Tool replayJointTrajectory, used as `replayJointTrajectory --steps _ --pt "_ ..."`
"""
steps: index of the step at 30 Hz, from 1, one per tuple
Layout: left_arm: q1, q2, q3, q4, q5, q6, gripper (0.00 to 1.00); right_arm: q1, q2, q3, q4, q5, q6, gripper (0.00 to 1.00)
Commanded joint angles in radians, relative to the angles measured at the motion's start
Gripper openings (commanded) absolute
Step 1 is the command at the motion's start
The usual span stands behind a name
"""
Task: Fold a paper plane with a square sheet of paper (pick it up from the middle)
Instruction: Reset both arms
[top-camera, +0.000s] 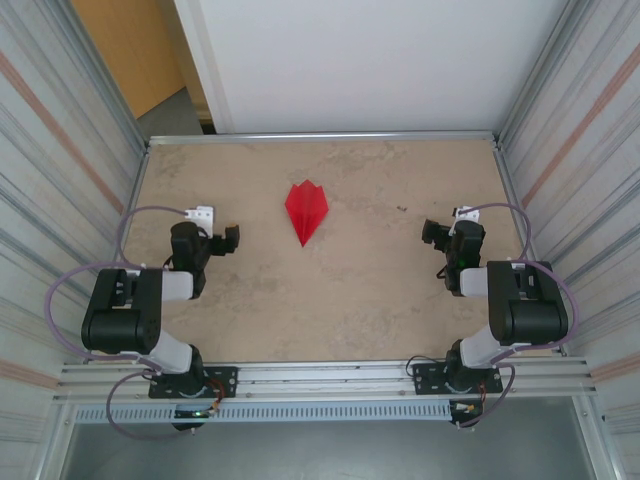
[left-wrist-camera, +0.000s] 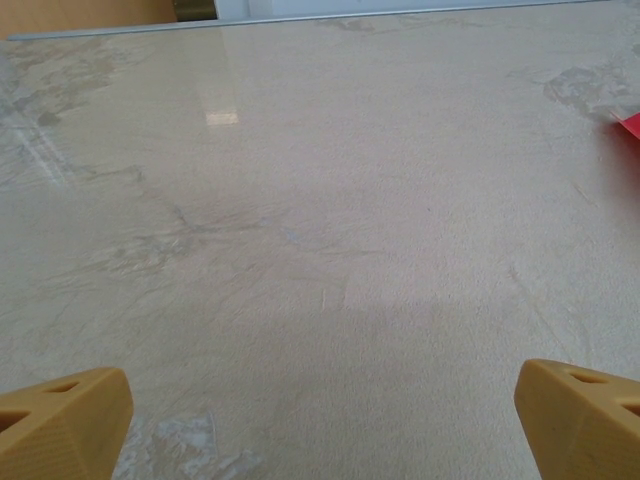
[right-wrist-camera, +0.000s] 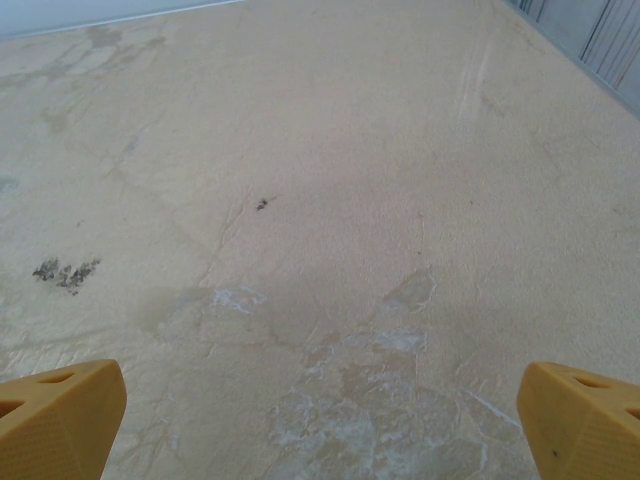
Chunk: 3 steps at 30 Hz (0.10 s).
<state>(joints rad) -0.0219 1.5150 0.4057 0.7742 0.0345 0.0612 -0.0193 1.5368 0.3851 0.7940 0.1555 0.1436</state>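
The red square sheet of paper lies folded into a small paper plane (top-camera: 306, 212) flat on the table's middle, its pointed nose toward the near edge. A sliver of that red paper (left-wrist-camera: 630, 125) shows at the right border of the left wrist view. My left gripper (top-camera: 228, 240) hovers low to the plane's left, well apart from it, and it is open (left-wrist-camera: 322, 400) with bare tabletop between its yellow fingertips (left-wrist-camera: 70, 410). My right gripper (top-camera: 437, 233) sits to the plane's right, also apart, and open (right-wrist-camera: 325, 400) over nothing but stained tabletop.
The beige stone-look table (top-camera: 380, 290) is boxed in by ribbed metal walls (top-camera: 45, 160) left and right and a white panel (top-camera: 370, 60) at the back. A metal rail (top-camera: 330, 375) along the near edge carries both arm bases. Dark specks (right-wrist-camera: 66, 271) mark the surface.
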Motion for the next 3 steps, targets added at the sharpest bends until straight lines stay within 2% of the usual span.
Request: replayJointTrajectory --steps 1,3 --pt "-0.001 0.004 0.017 0.0 0.014 0.025 0.99 0.002 0.003 0.011 0.03 -0.008 -0.029 0.99" --pt "-0.002 0.001 0.015 0.003 0.013 0.024 0.99 0.003 0.0 0.004 0.038 -0.01 -0.03 0.99"
